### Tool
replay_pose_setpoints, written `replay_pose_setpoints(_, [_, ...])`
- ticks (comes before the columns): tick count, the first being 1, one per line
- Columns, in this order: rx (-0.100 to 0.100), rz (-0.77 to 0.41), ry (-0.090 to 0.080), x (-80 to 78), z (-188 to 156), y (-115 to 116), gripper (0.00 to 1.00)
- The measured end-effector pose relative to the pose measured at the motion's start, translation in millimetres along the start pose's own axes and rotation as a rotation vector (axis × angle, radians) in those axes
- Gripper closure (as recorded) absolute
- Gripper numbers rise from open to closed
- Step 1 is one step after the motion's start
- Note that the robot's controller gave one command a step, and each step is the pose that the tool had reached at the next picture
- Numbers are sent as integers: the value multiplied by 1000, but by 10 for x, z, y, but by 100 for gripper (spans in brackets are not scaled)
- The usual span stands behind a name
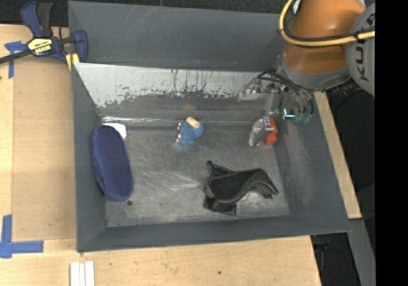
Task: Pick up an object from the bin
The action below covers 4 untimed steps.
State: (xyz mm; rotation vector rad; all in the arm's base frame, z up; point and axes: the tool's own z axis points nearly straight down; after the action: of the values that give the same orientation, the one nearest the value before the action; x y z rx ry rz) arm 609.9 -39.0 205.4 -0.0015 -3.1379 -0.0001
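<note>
My gripper (pixel 261 130) hangs low at the back right of the bin, close to the right wall. A small red-orange thing (pixel 272 135) sits right against its tip; whether it is gripped cannot be made out. A crumpled black cloth-like piece (pixel 234 188) lies on the floor below the gripper, toward the front. A small blue and tan thing (pixel 189 131) rests at the middle back, to the gripper's left.
A long dark blue oval pouch (pixel 111 162) lies along the left side of the bin, with a white bit at its far end. The arm's orange dome stands over the bin's back right corner.
</note>
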Motion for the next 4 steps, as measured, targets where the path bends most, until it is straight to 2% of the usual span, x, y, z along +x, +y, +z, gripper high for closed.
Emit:
replay_pose_setpoints(1, [-4,432,-26,614,1282,412,0])
replay_pose_setpoints(2, [-3,447,-13,561,1033,59,0])
replay_pose_setpoints(3, [-3,25,-42,791,983,537,0])
replay_pose_setpoints(4, [4,-313,-29,1165,1285,906,0])
